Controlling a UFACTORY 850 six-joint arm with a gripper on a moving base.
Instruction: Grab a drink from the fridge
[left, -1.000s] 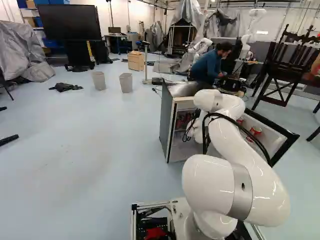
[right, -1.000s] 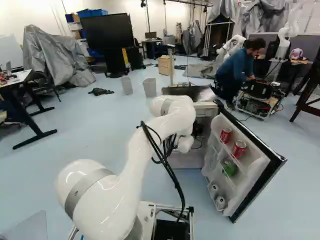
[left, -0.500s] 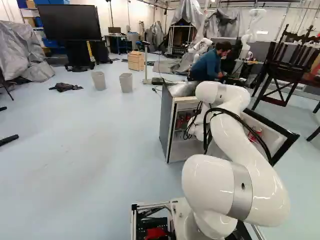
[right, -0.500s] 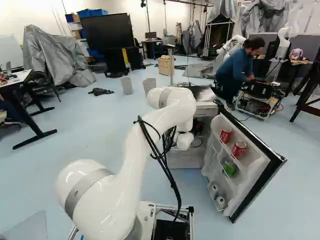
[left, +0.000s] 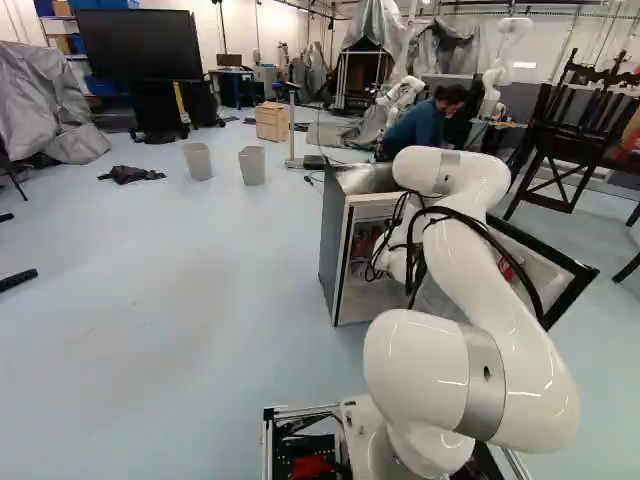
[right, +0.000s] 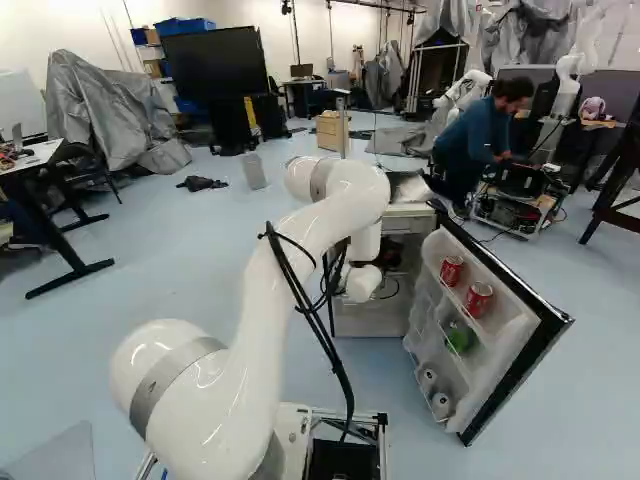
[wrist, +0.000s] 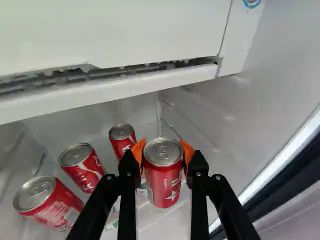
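In the wrist view my gripper (wrist: 163, 152) is shut on a red can (wrist: 164, 175), an orange pad pressed to either side near its top. The can stands roughly upright between the fingers. Just behind and beside one finger is another red can (wrist: 122, 140); two more, a red can (wrist: 84, 167) and a red can (wrist: 47, 202), are farther out on that side. The fridge (left: 336, 245) stands open ahead of the base, with my arm's wrist at its opening. Both base views hide the gripper.
A white compartment (wrist: 115, 30) with a frosty lower edge overhangs the cans. The open fridge door (right: 515, 375) holds red cans (right: 479, 297) and a green item (right: 460, 338). Fridge side wall (wrist: 270, 100) lies beside the gripper. Another robot (right: 575, 65) stands far back.
My arm's elbow has risen in both base views, and its wrist has shifted a little up and to the left in the right base view. The base has stayed put.
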